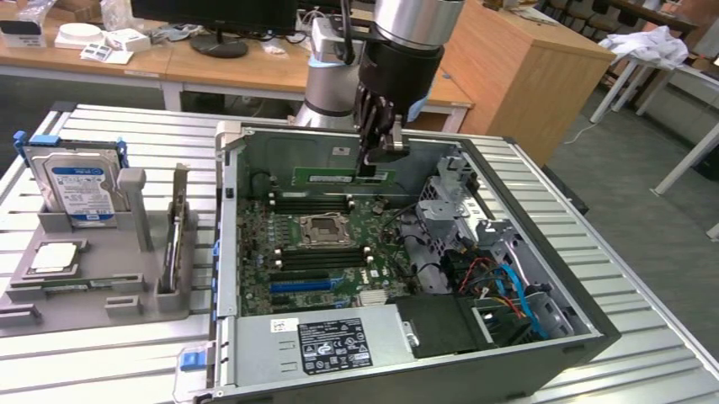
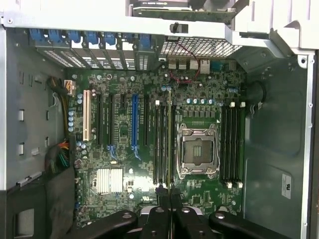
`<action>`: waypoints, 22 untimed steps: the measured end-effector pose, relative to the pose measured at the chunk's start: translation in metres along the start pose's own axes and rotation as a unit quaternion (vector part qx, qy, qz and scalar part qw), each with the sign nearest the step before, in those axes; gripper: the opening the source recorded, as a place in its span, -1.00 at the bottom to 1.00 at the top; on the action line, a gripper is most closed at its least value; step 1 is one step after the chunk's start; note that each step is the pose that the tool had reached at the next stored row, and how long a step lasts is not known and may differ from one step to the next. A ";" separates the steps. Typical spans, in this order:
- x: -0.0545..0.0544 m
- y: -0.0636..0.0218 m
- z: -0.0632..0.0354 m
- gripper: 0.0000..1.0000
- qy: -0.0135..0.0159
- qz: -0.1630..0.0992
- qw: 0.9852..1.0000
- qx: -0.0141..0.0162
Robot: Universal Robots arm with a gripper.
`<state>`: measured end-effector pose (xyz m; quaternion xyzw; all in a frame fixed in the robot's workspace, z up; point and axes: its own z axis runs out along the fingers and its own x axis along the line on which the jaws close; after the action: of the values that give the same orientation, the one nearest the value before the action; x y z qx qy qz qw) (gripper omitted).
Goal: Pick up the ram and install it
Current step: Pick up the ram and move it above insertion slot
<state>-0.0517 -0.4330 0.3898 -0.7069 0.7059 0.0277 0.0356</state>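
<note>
Gripper (image 1: 380, 154) is pinching the ram (image 1: 337, 177) near its end toward the exterior view's right, fingers pressed tight on the thin board. The stick is hanging level inside the open case (image 1: 231, 252), above the motherboard and over the memory slots (image 1: 320, 202) on the far side of the CPU socket (image 1: 328, 225). It is not touching anything below. Risks, as I judge them: because the grip is sitting off-centre, any downward push could be tipping the free end, seating one corner while the other rides high. A slight sideways offset would be landing the edge on a slot wall or latch instead of in the channel, and a thin board could also be slipping in the pinch. Whether the latches are open I cannot tell. Ram is showing as a long, slim green strip with a whitish label in the exterior view. In the wrist view, ram (image 2: 170, 139) is running edge-on as a fine line from gripper (image 2: 169, 194), parallel to the slots (image 2: 160, 144).
</note>
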 end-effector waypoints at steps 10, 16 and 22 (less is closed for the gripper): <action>0.001 0.0001 0.0132 -0.77 0.000 0.000 1.000 0.000; 0.002 0.0002 0.0231 -0.77 0.000 0.000 1.000 0.000; 0.003 0.0003 0.0310 -0.77 0.000 0.000 1.000 0.000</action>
<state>-0.0516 -0.4329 0.3587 -0.7069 0.7059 0.0278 0.0356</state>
